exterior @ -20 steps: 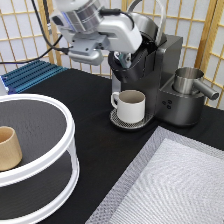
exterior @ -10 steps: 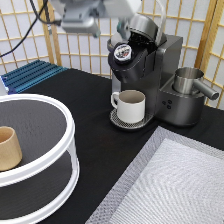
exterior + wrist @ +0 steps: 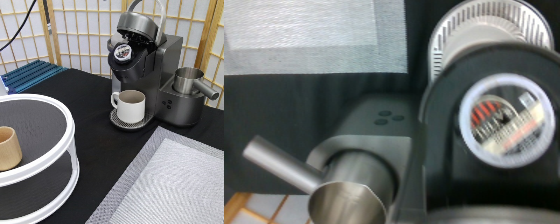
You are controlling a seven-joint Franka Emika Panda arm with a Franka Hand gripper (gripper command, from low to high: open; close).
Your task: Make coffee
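Black table [image 3: 75, 107] before a shoji screen [image 3: 75, 35]: pod [image 3: 122, 51] seated in the open brewer [image 3: 145, 75] above the mug [image 3: 131, 105]; the gripper is out of the exterior view, so its state cannot be told.

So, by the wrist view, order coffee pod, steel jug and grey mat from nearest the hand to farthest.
Gripper is outside the exterior view.
1. coffee pod, in the open brewer
2. steel jug, beside it
3. grey mat, on the table

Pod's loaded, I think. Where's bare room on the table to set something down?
The hand is out of the exterior view. Free: black tabletop between the round white rack and white mug, and the grey mat. Crowded: around the coffee machine, lid up, coffee pod seated, metal pitcher alongside.
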